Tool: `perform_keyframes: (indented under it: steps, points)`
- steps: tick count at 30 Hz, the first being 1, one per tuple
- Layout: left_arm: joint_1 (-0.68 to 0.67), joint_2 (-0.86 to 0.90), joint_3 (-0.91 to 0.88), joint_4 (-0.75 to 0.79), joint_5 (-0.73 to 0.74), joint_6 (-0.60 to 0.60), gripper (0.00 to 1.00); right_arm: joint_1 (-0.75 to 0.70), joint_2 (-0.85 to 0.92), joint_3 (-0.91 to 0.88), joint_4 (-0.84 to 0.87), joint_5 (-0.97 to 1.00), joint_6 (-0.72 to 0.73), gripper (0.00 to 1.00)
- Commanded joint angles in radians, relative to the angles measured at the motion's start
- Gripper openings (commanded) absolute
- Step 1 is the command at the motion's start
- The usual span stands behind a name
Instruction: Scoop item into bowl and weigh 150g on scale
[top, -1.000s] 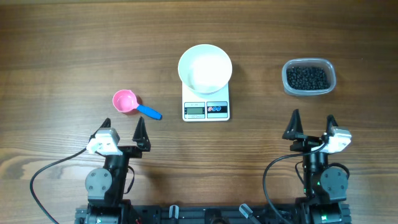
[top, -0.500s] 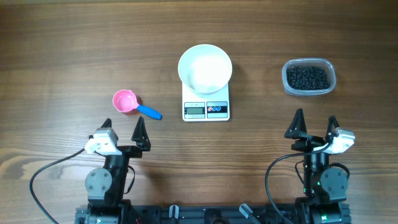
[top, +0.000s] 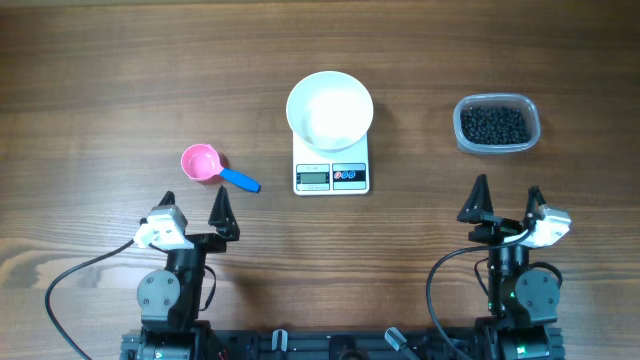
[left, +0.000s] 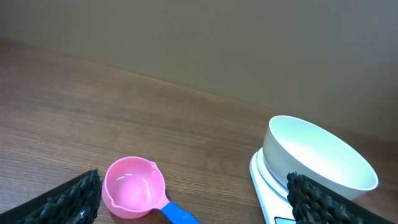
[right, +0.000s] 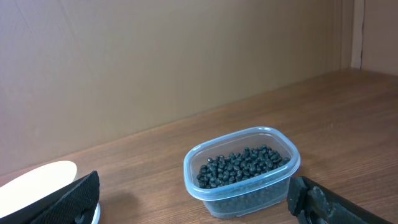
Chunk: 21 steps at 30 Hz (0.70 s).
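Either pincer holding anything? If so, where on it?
Nothing held. Left pincer and right pincer are both open and empty; the pink scoop lies apart from both.

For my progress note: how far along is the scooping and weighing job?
Done: the round white bowl sits empty on the small white digital scale. In hand: nothing; left gripper and right gripper are open. Left: take the pink scoop with blue handle, move the small black beads from the clear plastic tub into the bowl, weigh.

Glossy bowl (top: 330, 108), wood-grain table (top: 100, 90), clear tub (top: 497, 124)
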Motion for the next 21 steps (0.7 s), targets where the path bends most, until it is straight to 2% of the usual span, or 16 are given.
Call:
perform_keyframes:
  steps: [1,19,21]
  points:
    - [-0.005,0.002,0.0,-0.003,-0.024,0.016,1.0,0.005,0.006,-0.001,0.005,0.018,0.014,1.0]
    - [-0.005,0.004,0.0,0.002,-0.021,-0.037,1.0,0.005,0.015,-0.001,0.001,-0.016,0.012,1.0]
    - [-0.005,0.004,0.0,0.024,-0.021,-0.08,1.0,0.005,0.029,-0.001,-0.002,-0.051,0.015,1.0]
